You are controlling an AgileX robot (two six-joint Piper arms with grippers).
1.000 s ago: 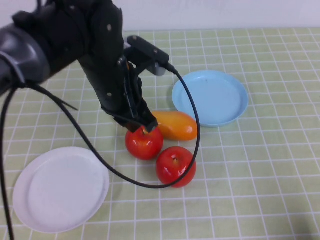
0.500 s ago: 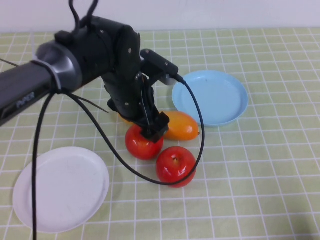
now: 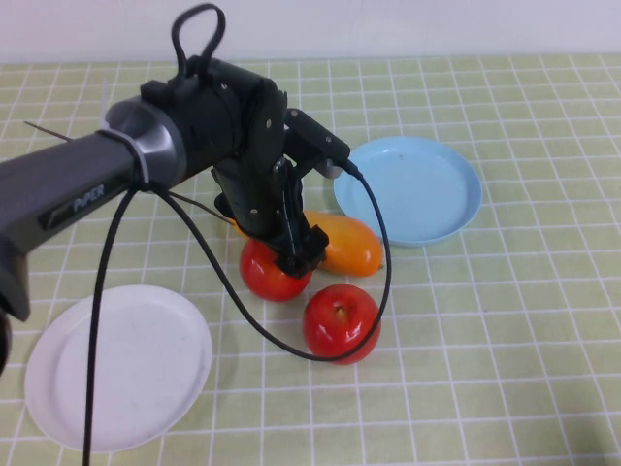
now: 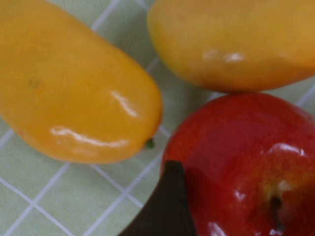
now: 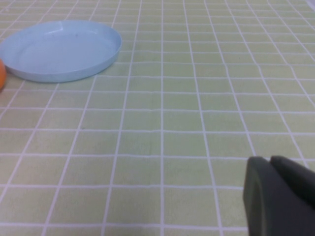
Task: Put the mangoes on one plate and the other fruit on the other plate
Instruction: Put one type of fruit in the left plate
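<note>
My left gripper (image 3: 290,260) is low over a red apple (image 3: 272,273), open, with the jaws astride it. In the left wrist view one dark finger (image 4: 167,209) rests against that apple (image 4: 246,157). Right behind it lie two mangoes (image 4: 74,88) (image 4: 236,39); from above, the deeper orange mango (image 3: 347,244) shows and the arm hides most of the other. A second apple (image 3: 340,322) sits nearer the front. Both the blue plate (image 3: 408,189) and the white plate (image 3: 116,364) are bare. My right gripper (image 5: 278,199) hangs shut over bare cloth, out of the high view.
A green checked cloth (image 3: 505,320) covers the table. The left arm's black cable (image 3: 380,262) loops around the fruit, down past the front apple. The blue plate (image 5: 59,49) lies far ahead of the right gripper.
The left arm has swung lower and stretched out over the fruit, bringing its gripper down onto the rear apple, which shifted slightly back and left. The deeper orange mango has turned slightly; the front apple and plates have not moved.
</note>
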